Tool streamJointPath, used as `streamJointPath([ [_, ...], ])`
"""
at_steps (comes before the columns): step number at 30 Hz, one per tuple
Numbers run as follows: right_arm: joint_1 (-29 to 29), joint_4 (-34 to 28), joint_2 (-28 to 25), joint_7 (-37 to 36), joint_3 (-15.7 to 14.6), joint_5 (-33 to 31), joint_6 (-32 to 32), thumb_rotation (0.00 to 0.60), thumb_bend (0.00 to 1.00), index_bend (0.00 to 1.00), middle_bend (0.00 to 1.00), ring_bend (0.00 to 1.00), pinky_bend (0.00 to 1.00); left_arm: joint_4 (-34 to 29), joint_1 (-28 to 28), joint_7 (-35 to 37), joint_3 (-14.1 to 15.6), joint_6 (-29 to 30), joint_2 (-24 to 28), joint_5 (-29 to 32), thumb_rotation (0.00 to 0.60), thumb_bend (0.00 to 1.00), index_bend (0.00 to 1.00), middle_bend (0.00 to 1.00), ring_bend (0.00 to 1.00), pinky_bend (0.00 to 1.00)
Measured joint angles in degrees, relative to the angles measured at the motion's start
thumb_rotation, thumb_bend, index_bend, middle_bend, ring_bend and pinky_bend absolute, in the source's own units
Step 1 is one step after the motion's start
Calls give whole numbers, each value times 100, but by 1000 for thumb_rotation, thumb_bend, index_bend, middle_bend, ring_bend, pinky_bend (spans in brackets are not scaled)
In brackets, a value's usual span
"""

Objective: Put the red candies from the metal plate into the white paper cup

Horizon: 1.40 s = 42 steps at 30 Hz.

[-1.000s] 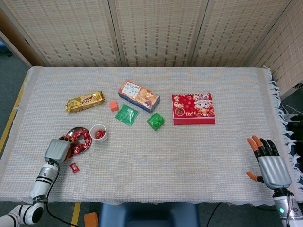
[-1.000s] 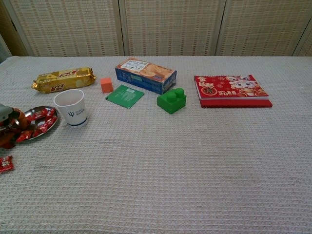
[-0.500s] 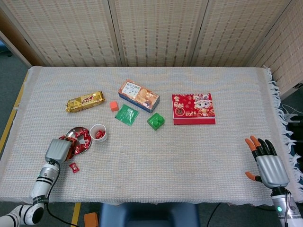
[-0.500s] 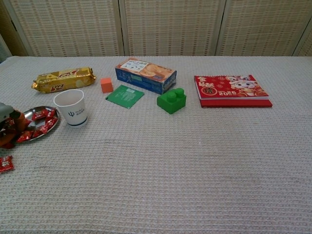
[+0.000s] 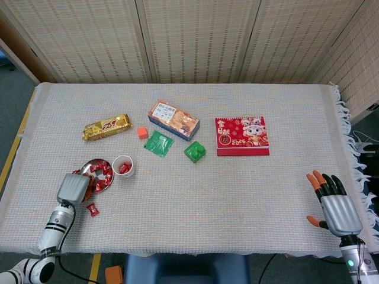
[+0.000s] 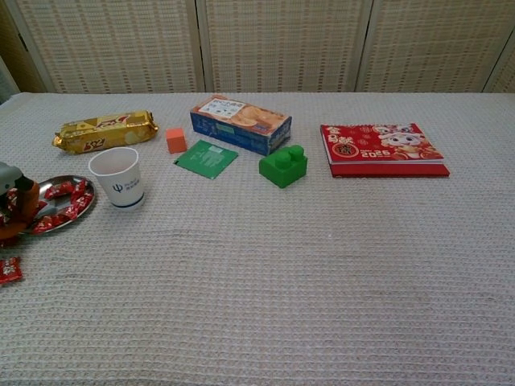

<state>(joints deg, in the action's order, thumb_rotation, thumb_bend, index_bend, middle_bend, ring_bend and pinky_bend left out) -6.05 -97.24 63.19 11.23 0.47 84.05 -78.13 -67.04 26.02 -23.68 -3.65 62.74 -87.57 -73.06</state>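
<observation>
The metal plate [image 5: 89, 167] [image 6: 84, 199] lies near the table's left front and holds several red candies [image 5: 102, 176] [image 6: 67, 208]. Just right of it stands the white paper cup [image 5: 123, 166] [image 6: 118, 177], with a red candy showing inside in the head view. My left hand [image 5: 73, 188] [image 6: 10, 203] hovers at the plate's near-left rim, fingers curled around what looks like a red candy wrapper. One red candy [image 5: 92, 209] [image 6: 9, 270] lies loose on the cloth in front of the plate. My right hand [image 5: 336, 204] rests far off at the right front, fingers spread, holding nothing.
Behind the cup lie a gold snack bar [image 5: 105, 126], an orange cube [image 5: 142, 133], a green packet [image 5: 158, 142], a biscuit box [image 5: 173, 119], a green brick [image 5: 194, 151] and a red calendar [image 5: 241, 135]. The table edge runs close by my left hand.
My left hand has barely moved. The plate has barely moved. My right hand has barely moved.
</observation>
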Motion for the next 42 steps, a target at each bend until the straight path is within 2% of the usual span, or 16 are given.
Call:
streamJointPath([
  [7, 30, -2, -32, -59, -8, 36, -56, 600, 24, 0, 0, 0, 0, -112, -30, -5, -3, 142, 59, -80, 600, 387, 605, 628, 585, 995],
  [16, 27, 4, -37, -75, -7, 44, -51, 600, 23, 0, 0, 0, 0, -549, -64, -21, -76, 382, 330, -176, 600, 387, 606, 628, 588, 996],
  [22, 22, -4, -39, -79, -3, 41, -43, 600, 24, 0, 0, 0, 0, -1110, -61, -12, -189, 610, 641, -295, 600, 385, 603, 625, 588, 995],
  [29, 8, 7, -38, -92, 0, 27, -9, 600, 24, 0, 0, 0, 0, -1897, 216, -354, -529, 699, 956, -363, 600, 386, 603, 622, 588, 995],
  [35, 22, 9, -58, -125, 19, 0, -42, 600, 24, 0, 0, 0, 0, -2089, 652, -812, -767, 387, 858, -177, 600, 388, 603, 623, 588, 995],
  [42, 43, 16, -87, -178, 29, -10, -74, 600, 24, 0, 0, 0, 0, -1885, 892, -1024, -741, 120, 512, 24, 600, 388, 603, 622, 588, 995],
])
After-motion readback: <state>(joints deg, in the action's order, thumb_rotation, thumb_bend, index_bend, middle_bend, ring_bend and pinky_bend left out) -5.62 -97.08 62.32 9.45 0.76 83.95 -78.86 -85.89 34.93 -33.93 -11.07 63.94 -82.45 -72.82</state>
